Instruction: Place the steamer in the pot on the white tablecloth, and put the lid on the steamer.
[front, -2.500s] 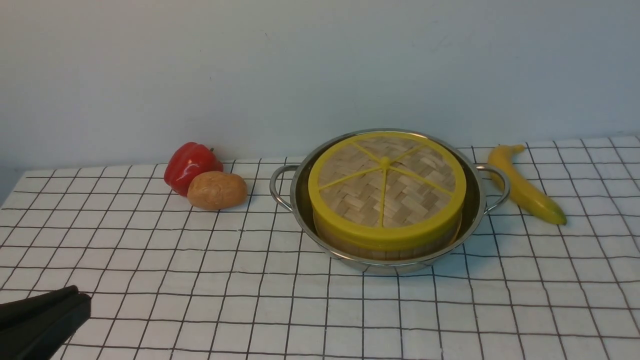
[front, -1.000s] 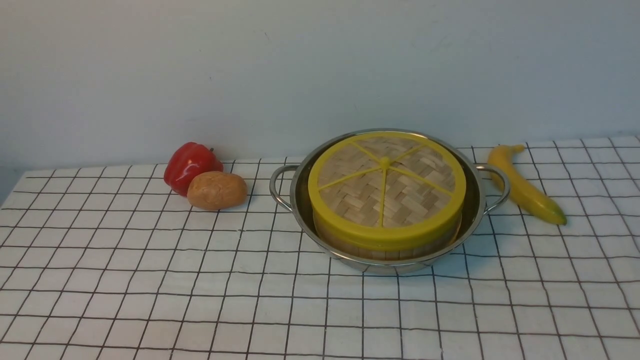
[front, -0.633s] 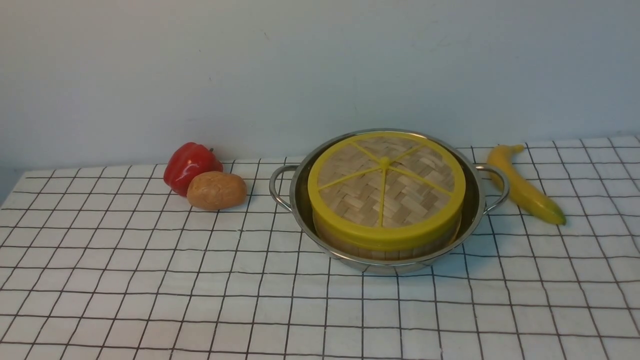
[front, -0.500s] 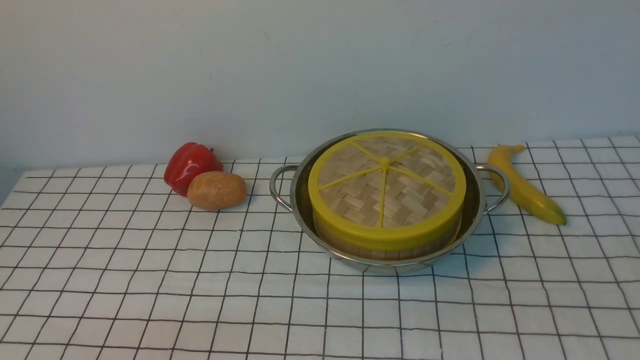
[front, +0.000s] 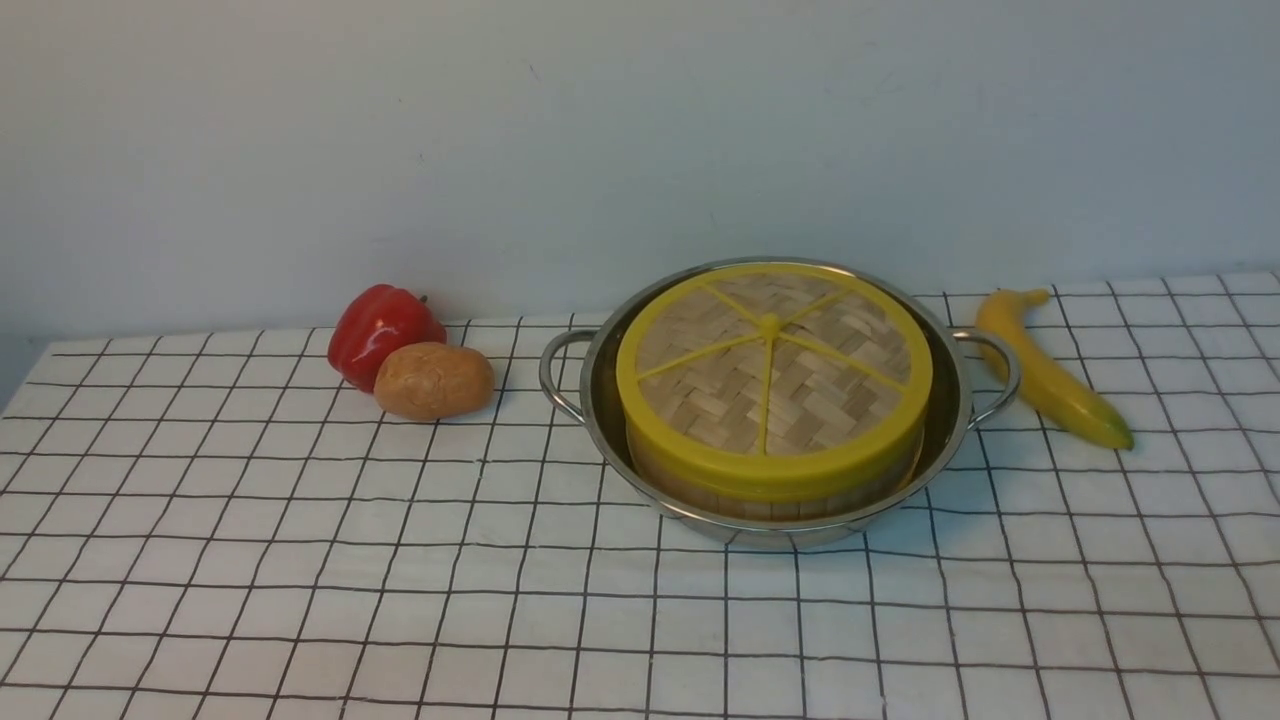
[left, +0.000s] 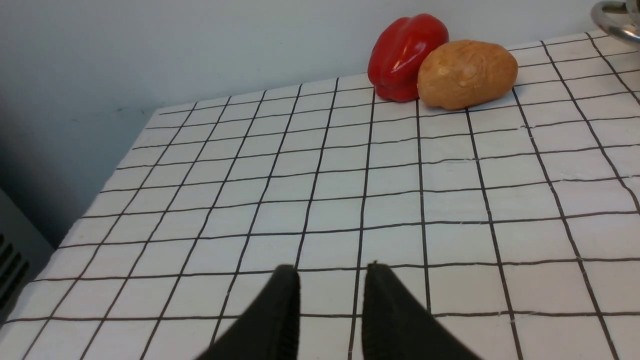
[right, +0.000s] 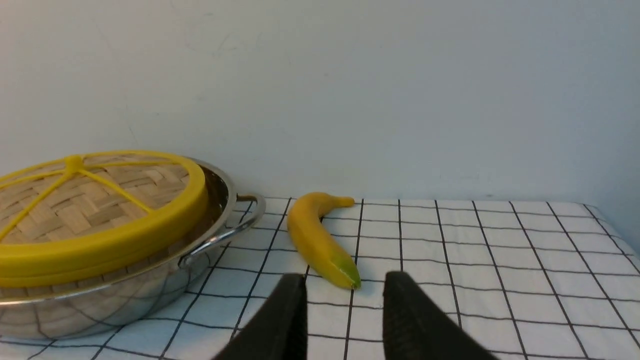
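Front view: the pot (front: 955, 415) sits on the white tablecloth (front: 300, 560) at 3 o'clock of centre, the steamer (front: 700, 490) inside it, the lid (front: 772, 380) on top.

Left wrist view: the left pincer (left: 332, 272) is spread, empty.

Right wrist view: the right pincer (right: 345, 280) is spread, empty, well short of a banana (right: 315, 237).

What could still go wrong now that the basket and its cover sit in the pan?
Little, probably. The lid looks seated on the steamer inside the pot. The right gripper, open and empty, hovers well short of the banana but might yet nudge it. The left gripper, also open, could snag the white tablecloth if lowered.
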